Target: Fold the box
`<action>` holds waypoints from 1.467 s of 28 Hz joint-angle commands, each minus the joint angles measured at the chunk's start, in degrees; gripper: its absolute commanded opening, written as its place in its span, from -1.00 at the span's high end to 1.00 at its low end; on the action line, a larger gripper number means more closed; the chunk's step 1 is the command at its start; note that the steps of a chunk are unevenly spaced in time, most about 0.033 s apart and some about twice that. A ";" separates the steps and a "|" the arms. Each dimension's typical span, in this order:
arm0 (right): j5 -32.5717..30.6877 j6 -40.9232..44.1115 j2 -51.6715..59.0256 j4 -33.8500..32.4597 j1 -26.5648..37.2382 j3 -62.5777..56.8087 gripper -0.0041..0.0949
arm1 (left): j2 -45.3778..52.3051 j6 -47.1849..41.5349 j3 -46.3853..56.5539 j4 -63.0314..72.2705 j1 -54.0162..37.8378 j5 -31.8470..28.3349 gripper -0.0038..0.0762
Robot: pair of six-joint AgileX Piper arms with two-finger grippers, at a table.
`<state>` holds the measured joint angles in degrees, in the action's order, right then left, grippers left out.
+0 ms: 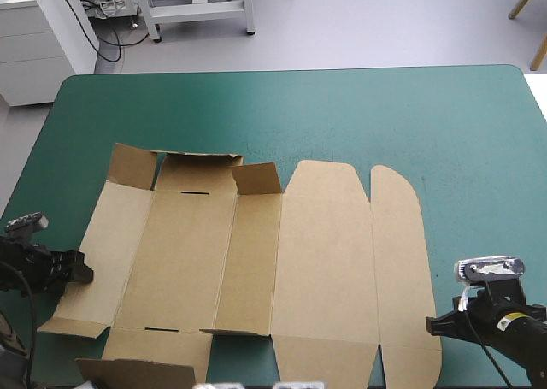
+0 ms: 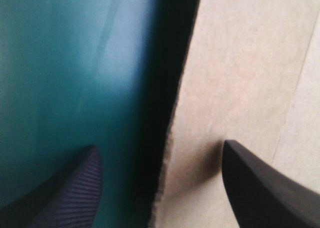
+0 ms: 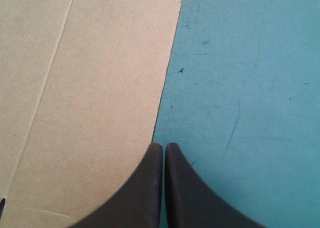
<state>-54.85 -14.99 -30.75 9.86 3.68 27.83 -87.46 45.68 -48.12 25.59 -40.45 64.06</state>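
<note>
The box lies opened out as a flat brown sheet on the near part of the table, toward its left side. Only some flaps along its far and near edges stand partly up. (me)

Where are your tools, and why there? (listener)

My left tool is at the sheet's left edge, released. In my left wrist view one black finger is over the teal-green cover and the other is over the board, with the edge running between them. That edge casts a dark shadow, so I judge it sits a little off the cover, which would let a finger pass under it. My right tool is clenched on nothing, its tip just at the sheet's right edge, toward the near corner. I take it to be waiting there. (me)

Is there room to move? (listener)

Yes. The far third of the table shows only cover, and so does the strip to the right of the sheet. On the left the sheet reaches close to the table's edge, so my left tool has little table beside it. The sheet's near edge runs out of the high view, so I cannot tell how much table is left there. (me)
</note>
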 commanded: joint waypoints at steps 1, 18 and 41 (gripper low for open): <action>2.57 0.05 -0.34 0.52 0.34 1.37 0.92 | -4.47 3.20 0.79 8.09 0.46 5.57 -0.33; 2.57 0.05 -0.34 0.52 0.34 1.37 0.92 | -6.35 5.95 2.80 12.95 0.56 9.31 -0.33; 2.57 0.05 -0.34 0.52 0.34 1.37 0.92 | -6.22 5.41 1.82 10.55 2.85 9.31 0.42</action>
<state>-54.85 -14.99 -30.75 9.86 3.68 27.83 -94.05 51.89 -46.37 39.12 -38.47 71.12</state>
